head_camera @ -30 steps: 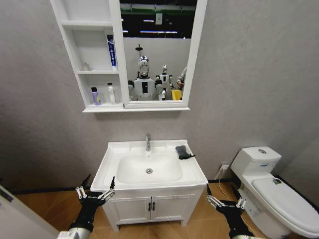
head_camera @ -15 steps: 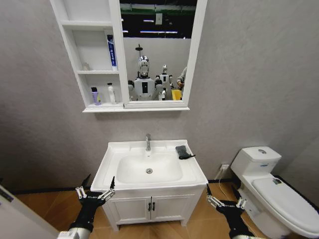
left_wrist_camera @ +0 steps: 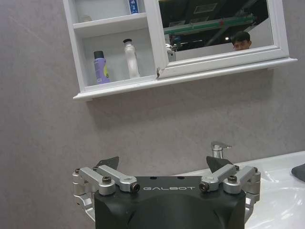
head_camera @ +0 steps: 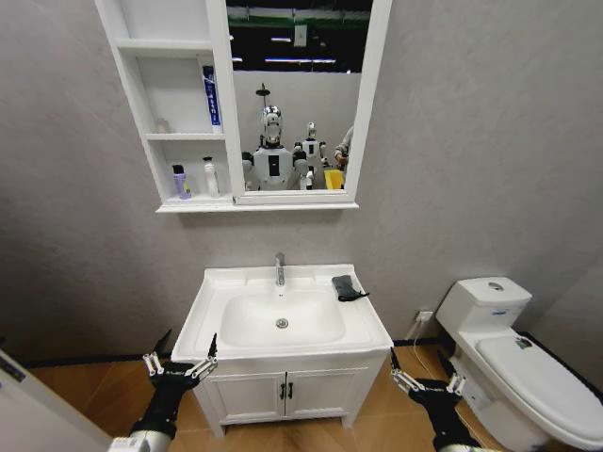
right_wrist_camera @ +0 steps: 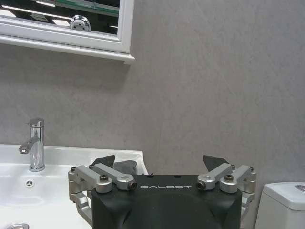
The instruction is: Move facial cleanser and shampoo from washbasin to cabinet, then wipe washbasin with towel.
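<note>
The white washbasin (head_camera: 363, 325) with its chrome tap (head_camera: 280, 269) stands in the middle of the head view. On its back right corner lies the dark folded towel (head_camera: 346, 287), which also peeks out behind a finger in the right wrist view (right_wrist_camera: 125, 165). The cabinet (head_camera: 154, 108) hangs above on the left. It holds a blue-and-white tube (head_camera: 211, 94), a purple bottle (head_camera: 179, 182) and a white bottle (head_camera: 210, 177); I cannot tell which are the facial cleanser and the shampoo. My left gripper (head_camera: 181, 353) hangs open at the basin's front left corner. My right gripper (head_camera: 424, 372) hangs open off its front right corner.
A white toilet (head_camera: 513, 358) stands close by on the right of my right gripper. A two-door cupboard (head_camera: 283, 391) sits under the basin. The framed mirror (head_camera: 297, 94) joins the shelves. Grey wall lies behind, and wooden floor shows on both sides.
</note>
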Controlling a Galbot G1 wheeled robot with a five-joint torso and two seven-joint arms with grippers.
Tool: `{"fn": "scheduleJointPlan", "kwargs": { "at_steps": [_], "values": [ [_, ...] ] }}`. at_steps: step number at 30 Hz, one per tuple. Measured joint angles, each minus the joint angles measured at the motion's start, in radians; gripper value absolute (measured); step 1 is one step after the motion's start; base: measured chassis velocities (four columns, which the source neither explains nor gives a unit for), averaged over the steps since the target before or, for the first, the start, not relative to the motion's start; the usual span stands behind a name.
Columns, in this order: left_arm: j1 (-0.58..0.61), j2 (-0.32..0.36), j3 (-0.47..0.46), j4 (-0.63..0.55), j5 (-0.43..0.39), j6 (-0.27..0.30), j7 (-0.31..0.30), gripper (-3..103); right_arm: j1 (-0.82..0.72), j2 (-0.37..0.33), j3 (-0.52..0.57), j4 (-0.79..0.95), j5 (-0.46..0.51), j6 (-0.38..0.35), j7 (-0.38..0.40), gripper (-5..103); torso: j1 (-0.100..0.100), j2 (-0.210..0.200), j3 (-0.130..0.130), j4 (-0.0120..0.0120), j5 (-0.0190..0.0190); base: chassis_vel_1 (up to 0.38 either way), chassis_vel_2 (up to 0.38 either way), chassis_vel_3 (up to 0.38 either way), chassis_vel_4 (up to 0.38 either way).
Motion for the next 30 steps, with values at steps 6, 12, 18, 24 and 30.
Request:
{"fn": "scheduleJointPlan", "kwargs": {
  "at_steps": [6, 12, 18, 24, 30],
  "values": [
    [0.0, 0.0, 0.0, 0.0, 0.0, 0.0, 0.0, 100, 0.0, 0.0, 0.0, 0.0, 0.0, 0.0, 0.0, 100, 0.0, 0.0, 0.0, -0.0001, 0.0, 0.0, 0.0, 0.0, 0.0],
    [0.0, 0.0, 0.0, 0.0, 0.0, 0.0, 0.0, 100, 0.0, 0.0, 0.0, 0.0, 0.0, 0.0, 0.0, 100, 0.0, 0.0, 0.0, 0.0, 0.0, 0.0, 0.0, 0.0, 0.0],
    [0.0, 0.0, 0.0, 0.0, 0.0, 0.0, 0.0, 100, 0.0, 0.0, 0.0, 0.0, 0.0, 0.0, 0.0, 100, 0.0, 0.0, 0.0, 0.0, 0.0, 0.0, 0.0, 0.0, 0.0],
    [0.0, 0.0, 0.0, 0.0, 0.0, 0.0, 0.0, 100, 0.0, 0.0, 0.0, 0.0, 0.0, 0.0, 0.0, 100, 0.0, 0.0, 0.0, 0.0, 0.0, 0.0, 0.0, 0.0, 0.0],
    [0.0, 0.0, 0.0, 0.0, 0.0, 0.0, 0.0, 100, 0.0, 0.0, 0.0, 0.0, 0.0, 0.0, 0.0, 100, 0.0, 0.0, 0.0, 0.0, 0.0, 0.0, 0.0, 0.0, 0.0]
  ]
}}
